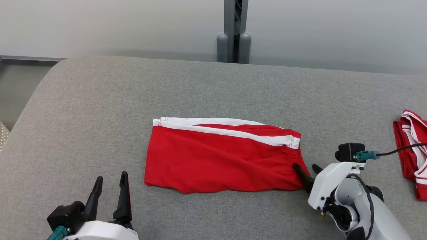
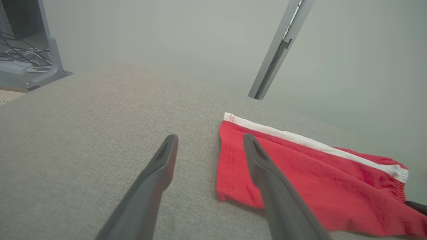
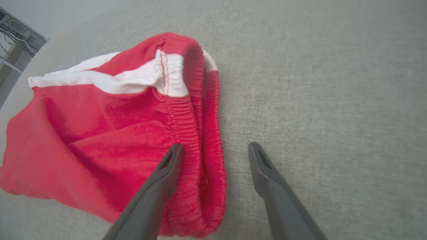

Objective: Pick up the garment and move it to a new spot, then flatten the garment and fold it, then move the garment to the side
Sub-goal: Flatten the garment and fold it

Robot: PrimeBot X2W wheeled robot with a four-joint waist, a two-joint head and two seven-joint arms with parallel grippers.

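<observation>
Straddles the waistband of the flat red shorts with the right claw, spread, empty. Poises the left claw, spread too, near the hem corner. Sees long axis running claw to claw.

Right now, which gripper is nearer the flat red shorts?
Right. The right gripper straddles the waistband end of the red shorts; the left gripper sits apart, off their hem end.

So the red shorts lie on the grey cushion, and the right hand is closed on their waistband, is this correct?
Not fully. The right hand is open, not closed: the right wrist view shows its fingers spread, one over the elastic waistband of the red shorts, the other over the bare grey cushion.
</observation>
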